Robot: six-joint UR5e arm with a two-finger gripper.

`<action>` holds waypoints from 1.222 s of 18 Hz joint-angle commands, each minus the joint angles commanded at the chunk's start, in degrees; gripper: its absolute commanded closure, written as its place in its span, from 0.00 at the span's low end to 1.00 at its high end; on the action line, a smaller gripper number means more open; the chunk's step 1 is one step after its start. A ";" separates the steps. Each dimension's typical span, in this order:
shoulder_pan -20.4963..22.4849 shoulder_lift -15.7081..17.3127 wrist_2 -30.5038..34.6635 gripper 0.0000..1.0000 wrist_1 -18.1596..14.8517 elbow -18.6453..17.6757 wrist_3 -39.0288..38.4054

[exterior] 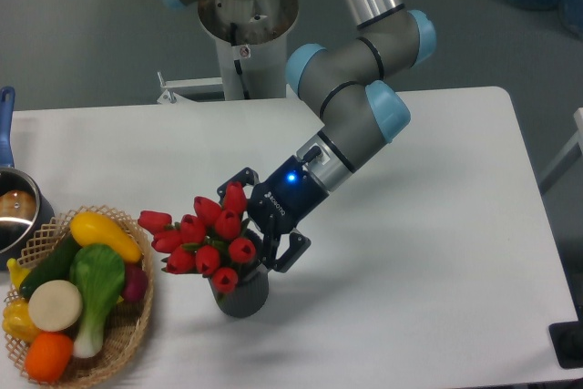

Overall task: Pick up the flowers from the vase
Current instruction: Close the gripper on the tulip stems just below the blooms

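Fixed camera: my gripper point(252, 225) sits at frame centre, jaws spread apart, straddling the right edge of the flowers point(205, 236). The flowers stand in the vase point(241, 293), lower centre-left on the white table point(437, 225). A wicker basket point(127, 334) of vegetables occupies the lower left.

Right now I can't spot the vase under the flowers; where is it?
The vase stands low in the camera view, left of centre on the table, under the flowers, right of the wicker basket.

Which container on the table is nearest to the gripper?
The dark grey vase holding the flowers; the gripper is right beside it, while the wicker basket and pot sit far left.
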 joint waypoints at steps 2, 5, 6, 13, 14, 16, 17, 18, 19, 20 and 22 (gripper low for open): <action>-0.09 0.09 0.00 0.00 0.00 0.00 0.00; -0.09 0.18 0.00 0.16 0.00 0.00 0.00; -0.09 0.09 0.00 0.20 0.00 0.09 0.00; -0.09 0.26 -0.09 0.53 0.00 0.09 0.09; -0.09 0.26 -0.17 0.58 0.00 0.09 0.09; 0.00 0.18 -0.18 0.61 0.00 0.09 0.09; 0.09 0.26 -0.18 0.66 0.00 0.09 0.09; 0.09 0.26 -0.18 0.69 0.00 0.00 0.09; 0.09 0.26 -0.18 0.69 0.00 0.00 0.09; 0.09 0.26 -0.18 0.69 0.00 0.00 0.09; 0.26 0.44 -0.18 0.70 0.00 0.00 0.00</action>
